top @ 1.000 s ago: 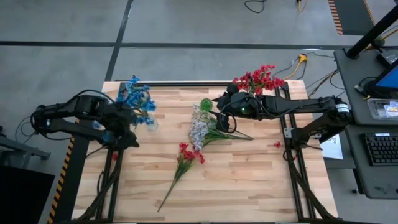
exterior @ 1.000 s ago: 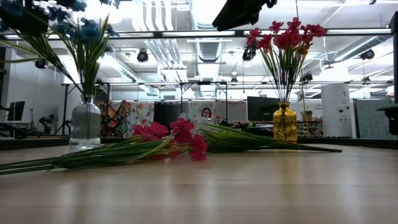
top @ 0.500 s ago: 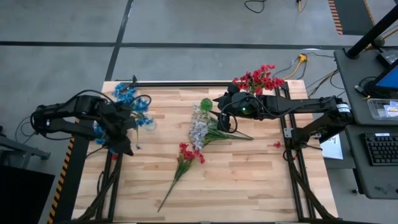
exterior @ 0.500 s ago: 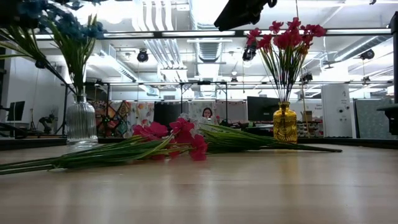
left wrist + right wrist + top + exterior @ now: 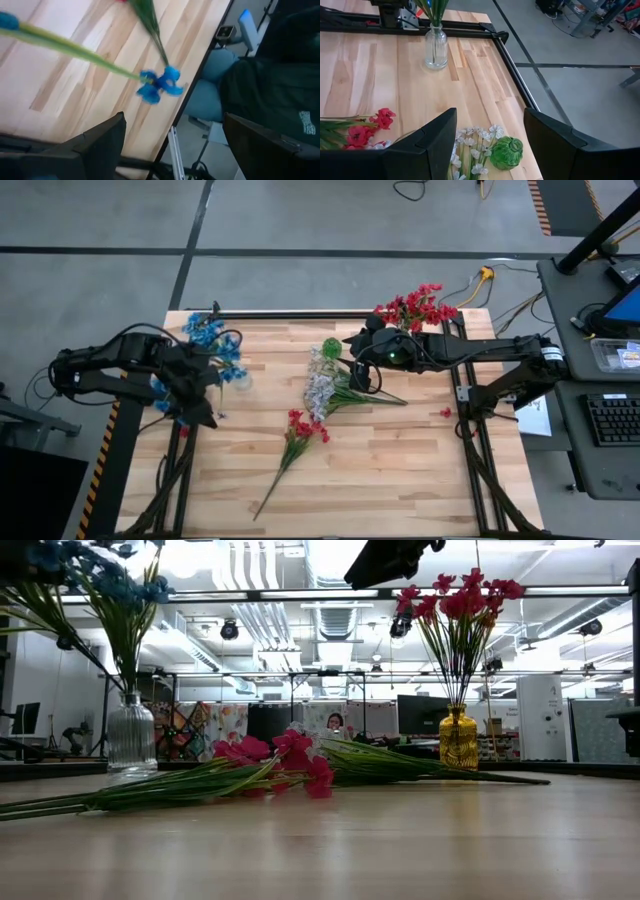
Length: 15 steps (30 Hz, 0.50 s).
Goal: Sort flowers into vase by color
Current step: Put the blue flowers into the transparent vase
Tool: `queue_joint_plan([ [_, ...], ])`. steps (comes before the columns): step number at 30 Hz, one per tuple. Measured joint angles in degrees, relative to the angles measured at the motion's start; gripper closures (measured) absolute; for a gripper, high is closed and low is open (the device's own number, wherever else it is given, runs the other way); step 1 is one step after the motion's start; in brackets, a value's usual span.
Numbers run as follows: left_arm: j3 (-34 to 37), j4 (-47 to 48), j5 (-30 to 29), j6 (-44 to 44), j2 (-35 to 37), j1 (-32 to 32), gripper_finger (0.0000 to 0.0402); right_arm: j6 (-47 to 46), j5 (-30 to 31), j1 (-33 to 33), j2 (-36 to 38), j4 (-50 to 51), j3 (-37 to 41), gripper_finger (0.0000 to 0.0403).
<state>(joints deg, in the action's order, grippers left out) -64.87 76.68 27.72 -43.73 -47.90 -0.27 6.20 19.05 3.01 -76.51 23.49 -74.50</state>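
Observation:
Blue flowers (image 5: 208,332) stand with their stems in a clear ribbed vase (image 5: 242,379) near the table's left, shown too in the low view (image 5: 130,732). My left gripper (image 5: 200,406) is open beside them; a blue blossom (image 5: 160,86) on a green stem shows ahead of its fingers. Red flowers (image 5: 415,306) fill a yellow vase (image 5: 458,738) at the far right. White flowers (image 5: 320,387) and a red spray (image 5: 300,428) lie on the table. My right gripper (image 5: 362,374) hovers open above a green vase (image 5: 506,152) and the white blossoms (image 5: 472,150).
The table's black frame edge (image 5: 512,55) runs close behind the vases. Bare wood lies toward the near edge and the right side (image 5: 420,470). A desk with a keyboard (image 5: 612,420) stands off the table's right. A person shows far back in the room (image 5: 335,721).
The blue bunch has swung and spread toward the table's left; one blue spray now hangs down over the bare wood just right of my left gripper. The clear vase has shifted slightly with it. My left gripper has turned a little toward the near edge. My right arm has kept still.

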Motion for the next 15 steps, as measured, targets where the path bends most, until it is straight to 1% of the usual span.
queue_joint_plan([
  [3, 0.01, -2.93, -0.23, -0.18, -0.02, 0.0, 0.0082, 0.49, -0.64, 0.0, -0.23, -0.47, 0.0, 0.0179],
  [7, 0.01, -4.66, -0.76, 0.8, -0.23, 0.0, 0.0082, 0.41, -4.55, -0.19, -1.22, -1.97, 0.74, 0.0179],
  [12, 0.01, -4.63, -4.83, 3.99, -0.39, 0.0, 0.0082, 0.42, -4.52, -0.39, -2.29, -2.86, 1.29, 0.0179],
  [15, 0.01, -4.23, -4.54, 4.21, -0.39, 0.0, 0.0082, 0.42, -4.48, -0.35, -2.64, -2.83, 1.33, 0.0179],
])
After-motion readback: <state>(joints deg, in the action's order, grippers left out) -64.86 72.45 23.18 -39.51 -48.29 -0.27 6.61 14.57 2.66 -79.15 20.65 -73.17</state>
